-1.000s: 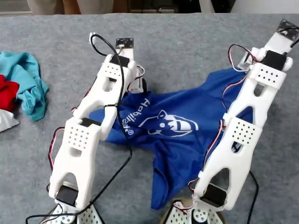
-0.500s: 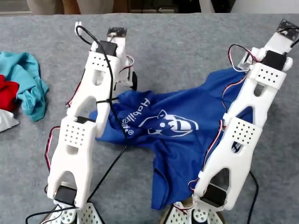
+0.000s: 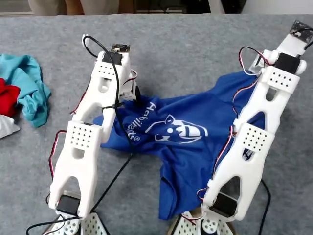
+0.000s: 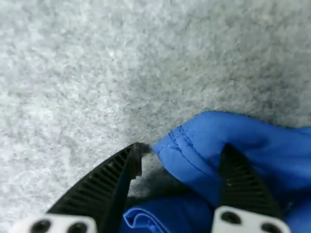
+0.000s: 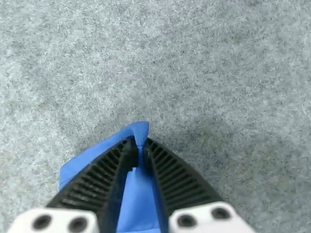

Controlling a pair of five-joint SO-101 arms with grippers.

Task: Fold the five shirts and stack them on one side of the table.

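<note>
A blue shirt (image 3: pixel 181 132) with a white print lies crumpled in the middle of the grey table. My left gripper (image 4: pixel 182 158) is open at the shirt's far left edge, a hemmed blue corner (image 4: pixel 194 145) lying between its black fingers. In the high view the left gripper (image 3: pixel 133 93) sits at that same edge. My right gripper (image 5: pixel 141 145) is shut on a fold of the blue shirt (image 5: pixel 136 187), with a tip of cloth poking past the fingertips. The right arm (image 3: pixel 279 73) holds the shirt's far right corner.
A heap of other shirts, teal (image 3: pixel 27 88), red (image 3: pixel 7 95) and white (image 3: pixel 6 126), lies at the table's left edge. Bare grey felt (image 3: pixel 195 49) stretches behind the blue shirt and to the left of it.
The left arm shifted a little to the left, then came back slightly toward the shirt's edge. The right arm and its hold on the shirt stayed still.
</note>
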